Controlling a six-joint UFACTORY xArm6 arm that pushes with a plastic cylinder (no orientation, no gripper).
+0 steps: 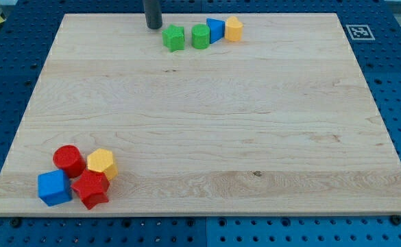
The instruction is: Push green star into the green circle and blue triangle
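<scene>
The green star (174, 38) lies near the view's top edge of the wooden board, a small gap to the left of the green circle (200, 36). The blue triangle (215, 29) touches the green circle on its right, and a yellow heart block (234, 29) sits right of the triangle. My tip (153, 26) stands just up and to the left of the green star, close to it but apart from it.
In the view's bottom left corner is a cluster: a red circle (69, 160), a yellow hexagon block (101, 163), a blue cube (54, 188) and a red star (91, 189). A marker tag (358, 31) sits off the board's top right corner.
</scene>
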